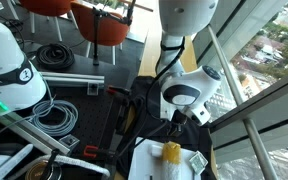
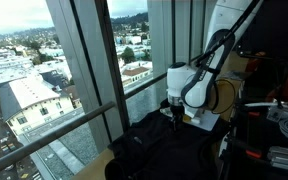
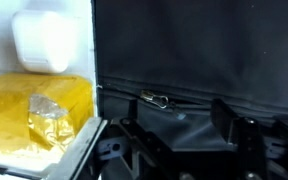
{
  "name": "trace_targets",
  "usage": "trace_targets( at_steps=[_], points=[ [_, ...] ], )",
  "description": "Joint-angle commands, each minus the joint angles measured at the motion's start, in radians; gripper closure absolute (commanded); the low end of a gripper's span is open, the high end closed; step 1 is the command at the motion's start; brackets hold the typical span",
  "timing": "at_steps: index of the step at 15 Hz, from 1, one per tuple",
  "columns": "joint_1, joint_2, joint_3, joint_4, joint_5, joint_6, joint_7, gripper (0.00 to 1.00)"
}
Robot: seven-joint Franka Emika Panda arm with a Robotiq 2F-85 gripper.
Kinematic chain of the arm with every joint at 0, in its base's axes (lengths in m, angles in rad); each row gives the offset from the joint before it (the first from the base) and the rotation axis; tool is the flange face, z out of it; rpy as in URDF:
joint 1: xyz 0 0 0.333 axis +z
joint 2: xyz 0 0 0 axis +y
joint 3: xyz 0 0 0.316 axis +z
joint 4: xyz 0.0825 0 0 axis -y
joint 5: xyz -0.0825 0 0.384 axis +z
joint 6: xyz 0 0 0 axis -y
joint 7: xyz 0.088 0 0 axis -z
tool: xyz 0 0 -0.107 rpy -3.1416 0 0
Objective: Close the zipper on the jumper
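Zipper [image 3: 224,100] runs as a thin dark line across the black jumper [image 3: 184,50], with a small metal pull [image 3: 156,99] lying on it. The jumper lies spread out, soft and matte, just beside a white tray [image 3: 88,142] holding something yellow [image 3: 44,110]. The gripper [image 3: 181,128] sits near the pull, fingers apart and holding nothing.
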Motion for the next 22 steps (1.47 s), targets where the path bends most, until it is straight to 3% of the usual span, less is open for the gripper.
trace_targets(
  at_steps=[1,7,22],
  points=[
    [0.01,0.029,-0.028,0.045,-0.029,-0.019,0.032,0.58],
    [0.014,0.026,-0.042,0.05,-0.028,-0.019,0.033,0.99],
    [0.087,0.007,-0.04,0.041,-0.066,-0.02,0.038,0.98]
  ],
)
